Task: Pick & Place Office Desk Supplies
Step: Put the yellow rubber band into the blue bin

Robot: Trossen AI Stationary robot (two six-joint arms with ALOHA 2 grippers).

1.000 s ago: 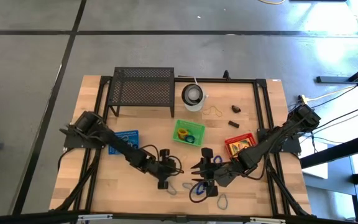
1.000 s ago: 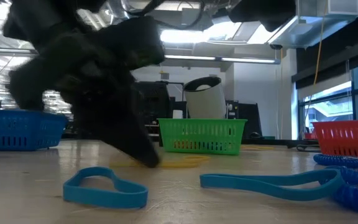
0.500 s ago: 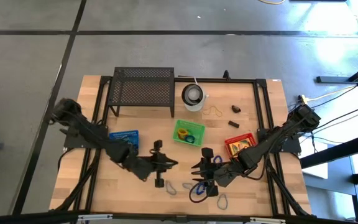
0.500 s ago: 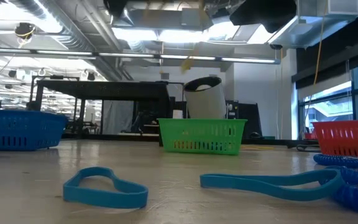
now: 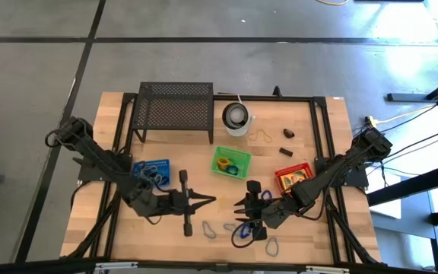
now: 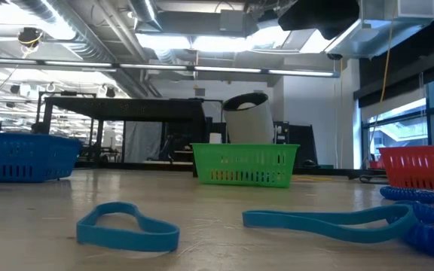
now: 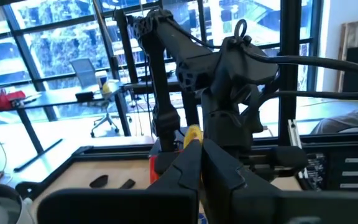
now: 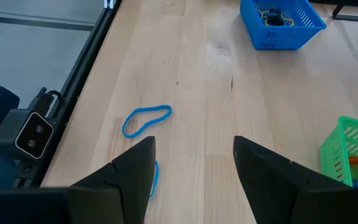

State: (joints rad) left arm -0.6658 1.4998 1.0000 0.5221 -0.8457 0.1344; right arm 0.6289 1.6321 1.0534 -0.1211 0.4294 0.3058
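Lying flat before the wide-apart right gripper (image 8: 191, 163), the thin blue rubber loop (image 8: 145, 119) looks light, floppy, best pinched across one strand, while the left gripper (image 7: 199, 163) is closed.

I see open table (image 5: 181, 160) centre frame; black mesh rack (image 5: 175, 109) blocks upper left, green basket (image 5: 230, 160) mid-frame.

This is a robotics lab inside a large industrial-style hall. The wooden table (image 5: 166, 236) stands in a black metal frame (image 5: 319, 122) on a grey concrete floor (image 5: 36, 91) with dark lines. In the low view, the ceiling shows bare pipes and ducts (image 6: 74, 30) and long light strips (image 6: 202, 41). The left wrist view shows big windows (image 7: 55, 43), a desk with an office chair (image 7: 86, 71), and the other dark arm (image 7: 229, 81) with thick cables. Cables (image 5: 413, 141) also run beside the table.
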